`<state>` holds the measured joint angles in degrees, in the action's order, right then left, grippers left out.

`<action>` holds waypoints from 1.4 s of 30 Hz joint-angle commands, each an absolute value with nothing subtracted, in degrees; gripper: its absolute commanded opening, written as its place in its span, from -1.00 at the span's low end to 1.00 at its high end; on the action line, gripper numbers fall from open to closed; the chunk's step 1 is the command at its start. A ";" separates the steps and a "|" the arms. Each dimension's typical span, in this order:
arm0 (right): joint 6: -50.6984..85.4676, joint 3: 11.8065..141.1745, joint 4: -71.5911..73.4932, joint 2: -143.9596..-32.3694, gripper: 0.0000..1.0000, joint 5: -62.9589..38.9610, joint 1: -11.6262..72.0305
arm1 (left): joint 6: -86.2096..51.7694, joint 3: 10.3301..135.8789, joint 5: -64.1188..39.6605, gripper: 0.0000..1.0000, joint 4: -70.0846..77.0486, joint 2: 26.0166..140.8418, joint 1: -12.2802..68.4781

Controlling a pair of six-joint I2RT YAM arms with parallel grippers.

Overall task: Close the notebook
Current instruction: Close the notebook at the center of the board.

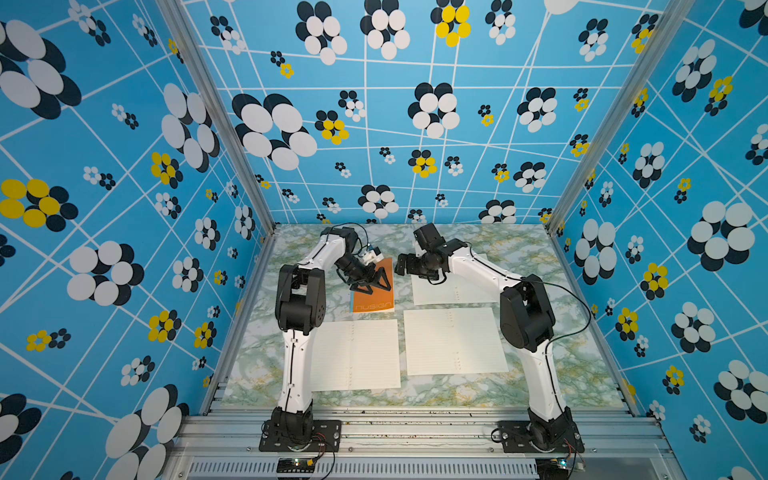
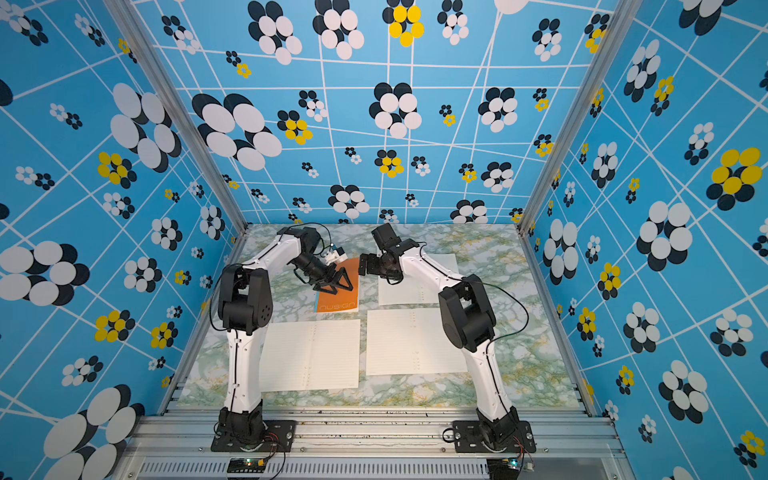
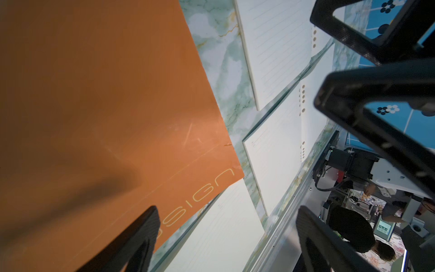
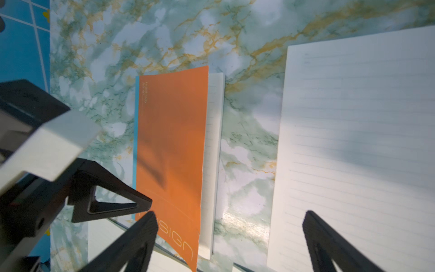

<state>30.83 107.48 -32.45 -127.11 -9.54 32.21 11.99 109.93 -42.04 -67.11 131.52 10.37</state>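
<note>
Hovering above the orange notebook (image 1: 373, 302), the left gripper (image 1: 375, 284) is plainly the nearer of the two. Its fingers are spread apart and hold nothing, and they point down at the middle of the cover.

The notebook lies on the worktop (image 1: 540, 257) toward the far edge, left of centre. Its long sides run from the near edge to the far edge, tilted a little. The blue spine strip (image 4: 134, 131) is on the side the left arm reaches in from. The free edge faces the right edge of the worktop, where the right gripper (image 4: 230, 213) hangs just beside it, also open and empty.

In the right wrist view the cover stops short of the white page block (image 4: 213, 146) and its near corner looks bowed, so it is probably folded over but not yet lying flat. If so, the remaining move is a short downward press or a sweep from spine to free edge, and the left gripper is best placed for it.

Three lined pads lie open and untouched: one at the near left (image 1: 365, 353), one at the near right (image 1: 453, 340) and one at the far right (image 1: 449, 291).
</note>
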 commanded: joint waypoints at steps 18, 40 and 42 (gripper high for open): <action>30.68 101.14 -30.22 -119.92 0.98 -7.42 29.97 | 10.25 111.67 -35.74 0.86 -67.39 135.33 10.23; 19.75 95.80 -37.10 -115.54 0.98 3.22 11.28 | -10.33 116.50 -26.97 1.00 -57.40 133.95 21.67; 18.63 97.10 -38.53 -116.63 0.98 4.75 10.86 | -13.73 117.78 -22.69 0.96 -56.92 134.51 22.83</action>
